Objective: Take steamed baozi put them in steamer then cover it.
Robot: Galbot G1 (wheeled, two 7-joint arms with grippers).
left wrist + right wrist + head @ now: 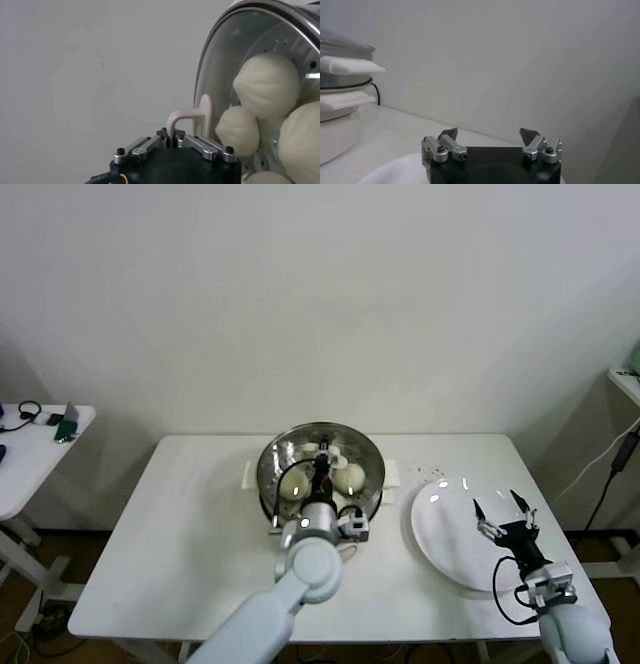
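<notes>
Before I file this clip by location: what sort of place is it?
Probably a lab or test room set up for a cooking task, not a real kitchen: a plain white table against a bare wall, holding only a steamer and a white plate, with a second small table carrying cables.

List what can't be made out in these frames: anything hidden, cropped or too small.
- Fourth steamed baozi: head view shows two; left gripper and lid handle cover the middle.
- Steamer base: head view, hidden under basket and left arm.
- Glass lid seating: left wrist view, rim cut by the frame edge.
- Plate near edge: head view, behind right gripper.
- Specks beside the plate: too small.
</notes>
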